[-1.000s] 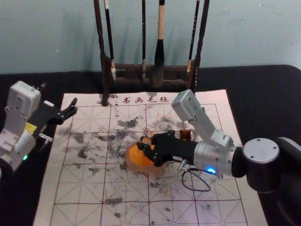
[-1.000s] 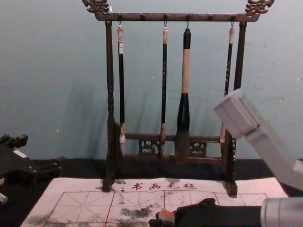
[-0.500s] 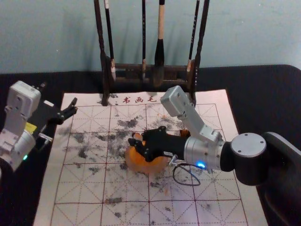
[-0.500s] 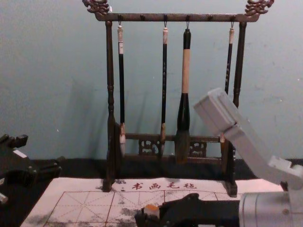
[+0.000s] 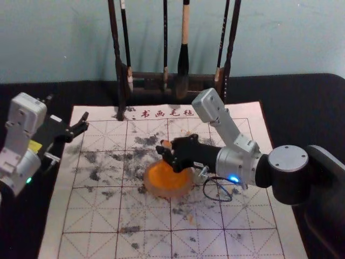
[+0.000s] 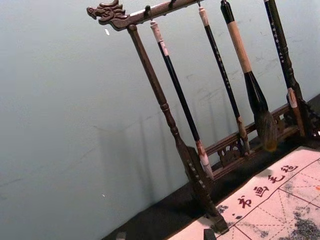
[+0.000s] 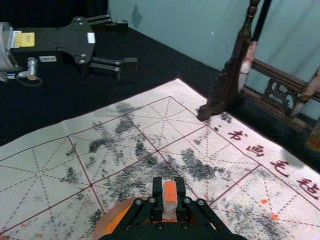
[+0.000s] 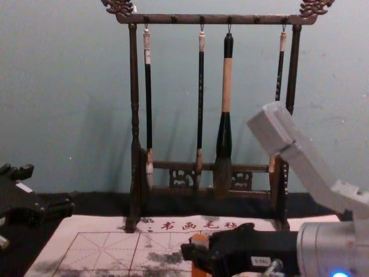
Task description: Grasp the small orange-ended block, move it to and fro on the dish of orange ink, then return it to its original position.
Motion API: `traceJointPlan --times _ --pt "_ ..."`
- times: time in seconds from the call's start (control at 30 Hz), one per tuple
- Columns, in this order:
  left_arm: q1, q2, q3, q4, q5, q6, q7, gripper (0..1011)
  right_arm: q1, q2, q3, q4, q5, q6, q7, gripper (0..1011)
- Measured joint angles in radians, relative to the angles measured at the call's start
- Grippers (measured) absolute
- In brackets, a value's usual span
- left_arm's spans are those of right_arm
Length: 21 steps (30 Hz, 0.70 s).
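Observation:
My right gripper (image 5: 165, 152) is over the far edge of the round dish of orange ink (image 5: 168, 188). In the right wrist view, my right gripper (image 7: 170, 200) is shut on the small pale block (image 7: 170, 191), whose top end is orange. The chest view shows the block (image 8: 200, 239) held upright, with orange at its lower part too. Part of the dish (image 7: 106, 220) appears beside the fingers in the right wrist view. My left gripper (image 5: 67, 110) is parked open and empty at the mat's far left; in its wrist view, my left gripper (image 6: 165, 235) has its tips apart.
A dark wooden rack (image 8: 134, 173) with several hanging brushes stands at the mat's back edge. The ink-stained white gridded mat (image 5: 91, 216) lies under the dish, on a black-covered table (image 5: 307, 118).
My right gripper first went left over the dish, then back to the right and farther away, carrying the block. More of the dish is uncovered. The left arm has stayed still.

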<state>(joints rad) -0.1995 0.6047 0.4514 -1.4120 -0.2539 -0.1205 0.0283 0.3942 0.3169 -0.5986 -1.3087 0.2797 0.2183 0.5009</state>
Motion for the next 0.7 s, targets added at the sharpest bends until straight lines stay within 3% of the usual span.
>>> traceJointPlan --times 0.7 --pt "0.000 0.000 0.000 0.000 0.000 0.000 0.000 1001 -0.050 0.049 0.037 -0.076 0.014 0.015 -0.006 110"
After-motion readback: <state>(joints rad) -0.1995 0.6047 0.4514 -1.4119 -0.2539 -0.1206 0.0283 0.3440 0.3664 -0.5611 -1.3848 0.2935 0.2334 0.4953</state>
